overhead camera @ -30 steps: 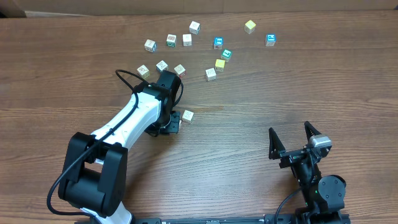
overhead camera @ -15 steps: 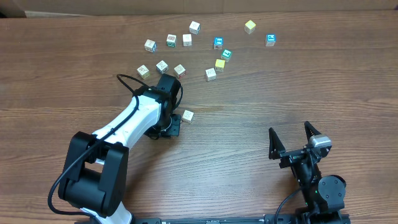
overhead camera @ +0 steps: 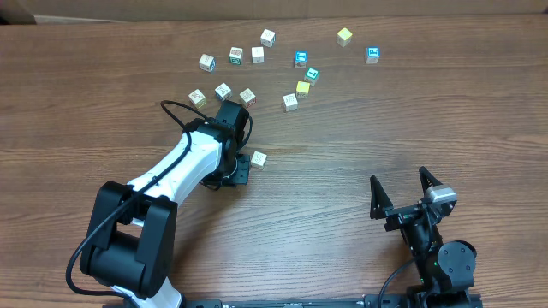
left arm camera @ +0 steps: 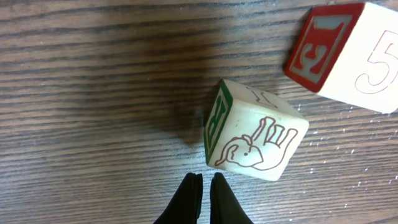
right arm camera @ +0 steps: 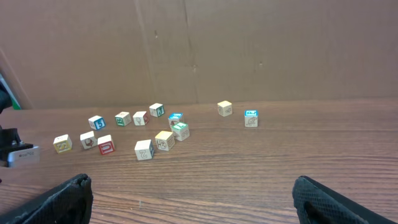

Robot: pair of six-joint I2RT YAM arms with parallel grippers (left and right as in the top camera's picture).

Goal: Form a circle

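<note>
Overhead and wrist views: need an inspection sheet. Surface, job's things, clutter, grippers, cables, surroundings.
Surface: wooden table, nothing spilled.
Job's things: toy cubes scattered loosely at the far side, no circle formed. Two cubes, one with a picture print, sit apart, nearer the left arm.
Clutter: nothing seen.
Grippers: left gripper shut, holding nothing, tips right at the picture cube, contact unclear. Right gripper open, empty, far from the cubes.
Cables: black cable loops beside the left arm, over bare table.
Surroundings: cardboard wall behind the table.
</note>
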